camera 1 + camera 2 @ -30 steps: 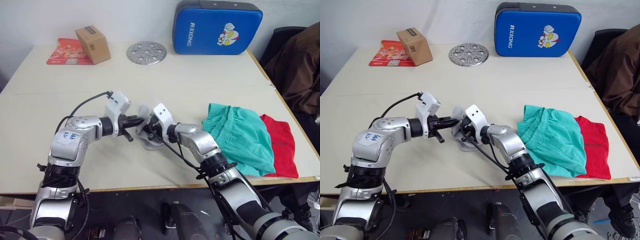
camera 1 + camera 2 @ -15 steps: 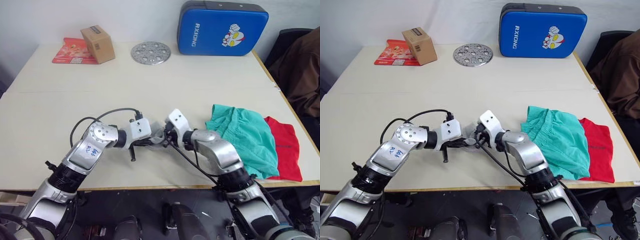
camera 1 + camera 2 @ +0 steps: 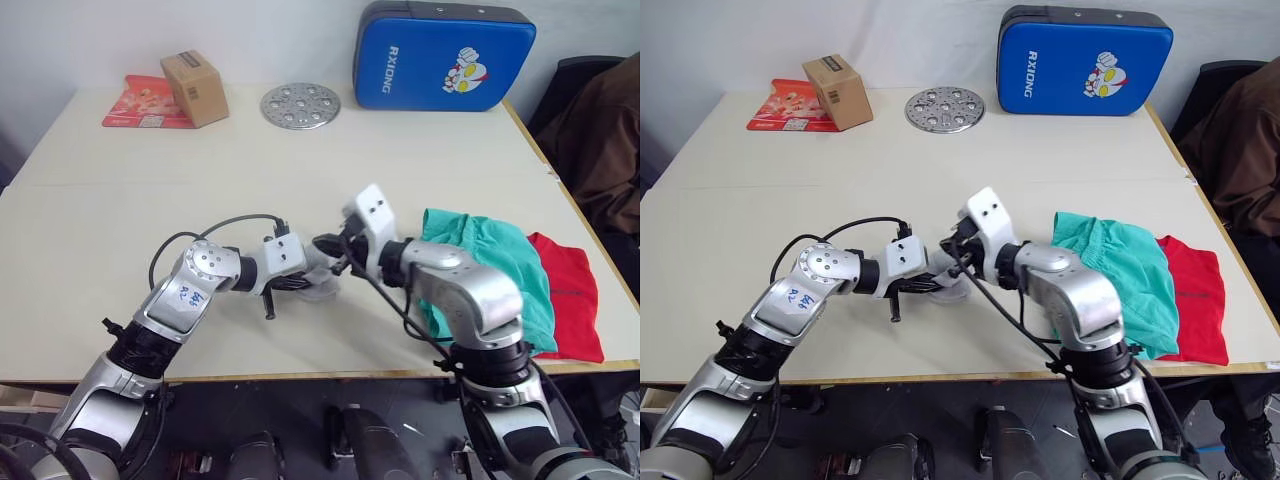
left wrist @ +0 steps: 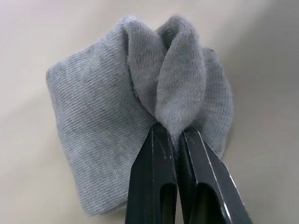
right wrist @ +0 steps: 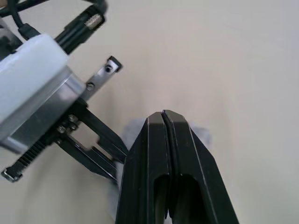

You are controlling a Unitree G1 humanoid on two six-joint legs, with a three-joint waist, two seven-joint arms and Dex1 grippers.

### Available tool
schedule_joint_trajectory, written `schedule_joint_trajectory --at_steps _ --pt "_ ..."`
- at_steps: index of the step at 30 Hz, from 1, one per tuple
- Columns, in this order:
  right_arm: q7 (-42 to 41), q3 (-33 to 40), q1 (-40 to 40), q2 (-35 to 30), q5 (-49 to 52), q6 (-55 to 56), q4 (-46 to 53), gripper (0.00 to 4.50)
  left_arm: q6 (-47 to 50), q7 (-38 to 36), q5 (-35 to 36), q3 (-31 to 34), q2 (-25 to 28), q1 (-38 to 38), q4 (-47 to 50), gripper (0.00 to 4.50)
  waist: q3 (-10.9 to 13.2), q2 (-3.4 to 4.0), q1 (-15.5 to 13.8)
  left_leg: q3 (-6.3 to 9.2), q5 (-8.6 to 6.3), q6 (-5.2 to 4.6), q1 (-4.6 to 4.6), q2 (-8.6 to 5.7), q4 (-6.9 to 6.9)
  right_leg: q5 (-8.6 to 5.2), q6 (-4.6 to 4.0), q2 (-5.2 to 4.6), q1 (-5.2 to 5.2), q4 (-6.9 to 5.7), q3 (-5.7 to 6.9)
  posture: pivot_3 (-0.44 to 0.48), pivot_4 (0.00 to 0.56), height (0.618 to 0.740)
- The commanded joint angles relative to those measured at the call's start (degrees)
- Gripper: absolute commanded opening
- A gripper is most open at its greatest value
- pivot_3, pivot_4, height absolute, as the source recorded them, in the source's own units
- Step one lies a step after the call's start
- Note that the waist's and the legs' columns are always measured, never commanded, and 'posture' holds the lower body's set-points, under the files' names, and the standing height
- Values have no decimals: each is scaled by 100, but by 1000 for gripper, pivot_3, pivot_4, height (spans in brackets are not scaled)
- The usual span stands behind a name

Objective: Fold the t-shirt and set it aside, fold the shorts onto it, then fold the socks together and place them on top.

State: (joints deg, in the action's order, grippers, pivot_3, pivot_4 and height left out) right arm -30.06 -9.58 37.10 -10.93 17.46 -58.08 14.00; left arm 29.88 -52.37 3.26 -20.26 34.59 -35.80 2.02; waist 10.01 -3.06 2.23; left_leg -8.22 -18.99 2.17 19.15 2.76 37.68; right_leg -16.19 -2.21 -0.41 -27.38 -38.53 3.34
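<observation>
The light grey socks (image 4: 107, 121) lie as one folded bundle on the table (image 3: 300, 170) near its front middle. My left gripper (image 4: 175, 130) is shut on a raised fold of the socks (image 3: 322, 288). Just above them my right gripper (image 5: 163, 114) hovers, its fingers pressed together with nothing between them; it sits a little to the right of the left gripper (image 3: 300, 282). To the right, the teal shorts (image 3: 480, 265) lie folded over the red t-shirt (image 3: 568, 290), which shows beyond them by the table's right edge.
Along the far edge stand a cardboard box (image 3: 195, 88) on a red packet (image 3: 135, 103), a round perforated metal plate (image 3: 300, 105) and a blue pad (image 3: 445, 55). A brown jacket (image 3: 600, 140) hangs beyond the right edge.
My right gripper has risen a little above the socks. The left gripper keeps its hold on the socks but is now lower and a little nearer the table's front edge.
</observation>
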Motion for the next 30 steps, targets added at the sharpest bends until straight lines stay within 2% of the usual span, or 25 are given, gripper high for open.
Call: schedule_joint_trajectory --at_steps 1,2,5,12,15,19,25,30 --pt "135 -345 -99 118 -237 439 -548 0 388 -145 234 225 -14 -22 101 19 0 0 0 -1 1 -3 3 -2 0 0 0 -3 -2 0 0 0 150 740" --pt "114 -445 -165 111 -282 536 -645 0 546 -148 338 319 -27 -23 132 19 0 0 0 -1 1 -4 3 -2 0 0 0 -2 -2 1 0 0 150 740" --pt "-6 -705 -383 -53 -419 749 -814 0 1083 -262 772 700 7 -49 221 790 1 1 16 -1 1 -4 5 -2 -5 0 0 -1 -5 4 0 0 150 740" --pt "-206 -758 -669 -300 -391 925 -670 0 2102 -1210 2226 1792 548 -302 210 3002 1 1 91 1 4 2 -1 0 -13 0 0 2 -3 2 0 0 150 740" --pt "-231 -767 -736 -361 -384 950 -601 0 1985 -1045 2107 1822 518 -609 -392 3002 0 1 66 2 4 3 -5 -2 -13 0 0 0 2 6 1 0 150 740" --pt "-240 -760 -837 -430 -350 921 -410 0 1118 -909 1508 1338 233 -1014 -1263 2069 0 0 45 3 4 0 -3 -5 -15 2 4 -2 5 20 2 0 150 740" --pt "-361 -787 -1081 -728 -260 751 187 0 -130 -1187 673 361 -193 -1157 -1882 42 0 1 -15 -5 4 0 4 -3 -28 2 3 0 -7 30 3 0 150 740" --pt "-465 -484 -1403 -1143 71 300 1054 0 -1128 -1133 -42 -137 -397 -1211 -2542 15 0 0 -35 -3 4 0 -1 -3 -29 2 3 0 -2 31 3 0 150 740"
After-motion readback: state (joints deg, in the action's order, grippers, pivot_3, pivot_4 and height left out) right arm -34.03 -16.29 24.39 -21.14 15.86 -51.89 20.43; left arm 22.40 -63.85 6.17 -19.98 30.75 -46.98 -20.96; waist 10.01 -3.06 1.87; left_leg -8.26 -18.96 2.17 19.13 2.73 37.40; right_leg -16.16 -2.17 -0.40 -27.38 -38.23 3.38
